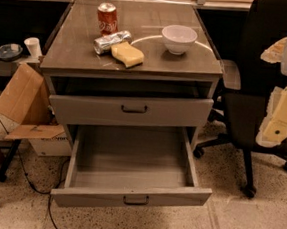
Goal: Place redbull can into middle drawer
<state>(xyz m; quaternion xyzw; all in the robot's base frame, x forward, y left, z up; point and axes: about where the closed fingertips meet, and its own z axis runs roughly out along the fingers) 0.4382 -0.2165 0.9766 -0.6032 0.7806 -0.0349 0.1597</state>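
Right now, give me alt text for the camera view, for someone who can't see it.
A silver redbull can lies on its side on a cabinet top, beside a yellow sponge, near a red cola can and a white bowl. Below, the middle drawer is pulled wide open. The gripper hangs at the right edge, away from the can.

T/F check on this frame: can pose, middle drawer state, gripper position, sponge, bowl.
1. The redbull can lies on its side on the cabinet top. True.
2. The middle drawer is shut. False: it is pulled wide open.
3. The gripper holds the can. False: it is at the right edge, in front of the chair, far from the can.
4. The yellow sponge touches the can. True.
5. The white bowl sits in the drawer. False: it is on the cabinet top.
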